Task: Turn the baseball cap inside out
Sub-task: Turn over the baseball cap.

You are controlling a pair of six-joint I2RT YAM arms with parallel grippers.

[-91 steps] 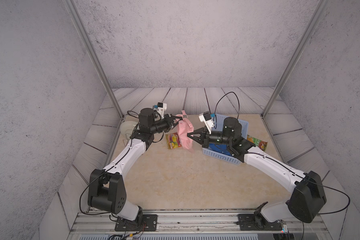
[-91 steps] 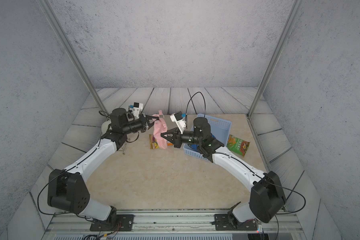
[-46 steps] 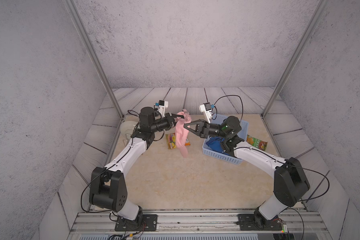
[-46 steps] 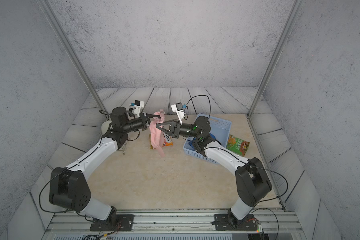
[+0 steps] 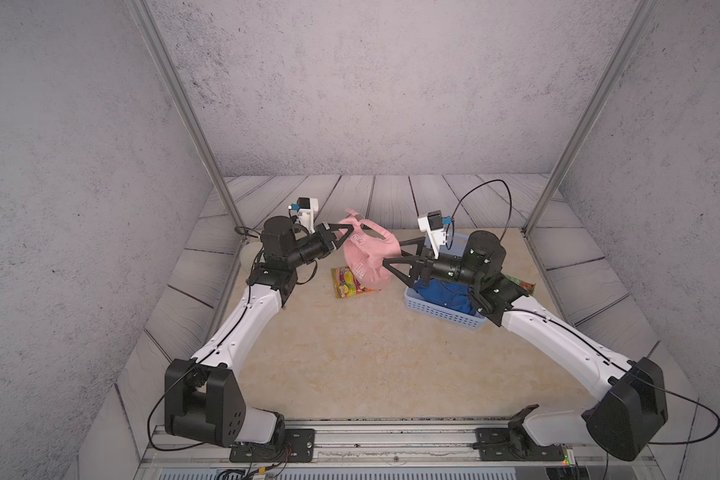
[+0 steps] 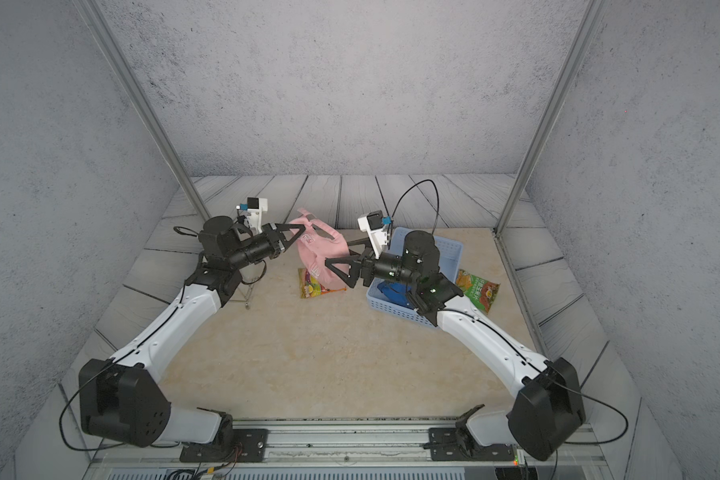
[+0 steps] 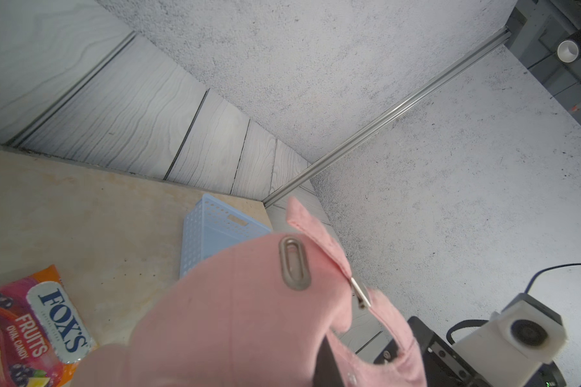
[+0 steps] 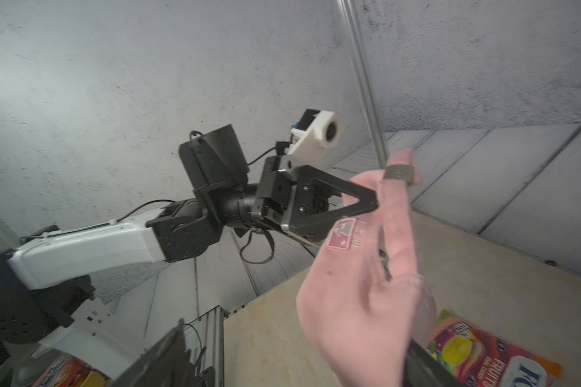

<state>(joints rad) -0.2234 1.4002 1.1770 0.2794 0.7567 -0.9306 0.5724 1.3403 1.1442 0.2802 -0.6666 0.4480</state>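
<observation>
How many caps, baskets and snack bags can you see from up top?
Caps: 1, the pink cap
Baskets: 1, the blue basket
Snack bags: 2, the candy bag and the green bag
Total: 4

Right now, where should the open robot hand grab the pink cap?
Probably the loose fabric of the cap on the side facing the right gripper, coming in from the basket side. The left gripper pinches the back near the strap, so the cap hangs with that side free.
</observation>
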